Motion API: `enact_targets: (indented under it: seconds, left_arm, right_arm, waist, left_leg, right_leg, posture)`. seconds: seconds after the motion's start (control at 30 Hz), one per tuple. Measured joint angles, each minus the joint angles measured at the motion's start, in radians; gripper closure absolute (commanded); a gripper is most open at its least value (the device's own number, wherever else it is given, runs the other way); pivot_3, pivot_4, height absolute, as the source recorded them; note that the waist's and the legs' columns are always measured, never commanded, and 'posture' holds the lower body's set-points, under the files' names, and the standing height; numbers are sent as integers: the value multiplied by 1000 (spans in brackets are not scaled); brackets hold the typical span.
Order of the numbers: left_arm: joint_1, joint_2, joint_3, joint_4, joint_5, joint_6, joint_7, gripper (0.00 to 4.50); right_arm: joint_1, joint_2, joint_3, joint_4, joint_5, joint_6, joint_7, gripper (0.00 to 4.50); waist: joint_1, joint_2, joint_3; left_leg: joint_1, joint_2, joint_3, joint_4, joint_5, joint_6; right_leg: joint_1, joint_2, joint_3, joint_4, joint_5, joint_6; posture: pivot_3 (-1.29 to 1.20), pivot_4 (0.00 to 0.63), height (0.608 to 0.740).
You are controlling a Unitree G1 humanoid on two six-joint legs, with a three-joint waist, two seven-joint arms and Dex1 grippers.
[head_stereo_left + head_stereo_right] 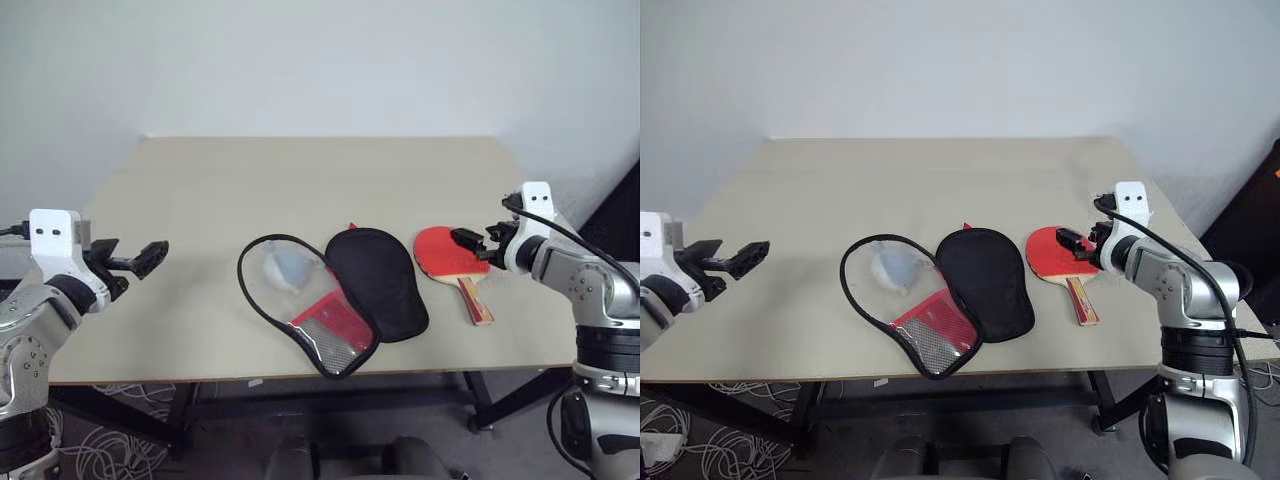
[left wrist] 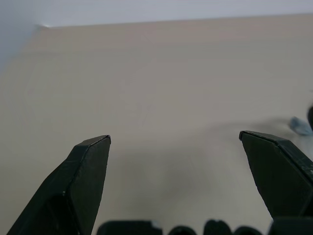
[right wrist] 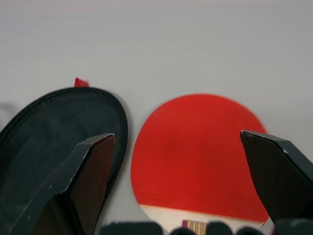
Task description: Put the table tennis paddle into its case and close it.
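Above the paddle [image 1: 443, 250], at the table's [image 1: 300, 170] three o'clock, the right gripper [image 1: 478, 244] hangs spread wide and empty; nine o'clock of it the case [image 1: 330, 295] lies open. The left gripper [image 1: 135, 262], equally wide and empty, hovers at the table's nine o'clock. Nothing is packed yet; inserting and closing remain. Head views show a pale wad [image 1: 285, 266] inside the case; the right wrist view shows neither it nor the case's red half.

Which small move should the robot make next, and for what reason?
Probably lower the right claw onto the paddle and grip it. The claw is open just above the red face, while the case lies opened flat beside it, waiting.
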Motion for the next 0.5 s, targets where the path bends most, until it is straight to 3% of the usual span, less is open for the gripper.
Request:
enact_targets:
  seconds: [0.3, 0.5]
  left_arm:
    - [0, -8, -8, -5, 3, 6, -32, 0]
    - [0, -7, -32, -6, 9, -7, -87, 0]
  right_arm:
    - [1, 15, 6, -14, 5, 34, -6, 41]
    - [-3, -38, 11, -14, 7, 57, 31, 41]
  waist:
    - [-2, 0, 0]
    - [-1, 0, 0]
  left_leg:
    - [0, 0, 0, 0, 0, 0]
    - [0, 0, 0, 0, 0, 0]
  right_leg:
    - [0, 0, 0, 0, 0, 0]
    - [0, 0, 0, 0, 0, 0]
  posture:
    - [0, 0, 740]
    - [0, 0, 740]
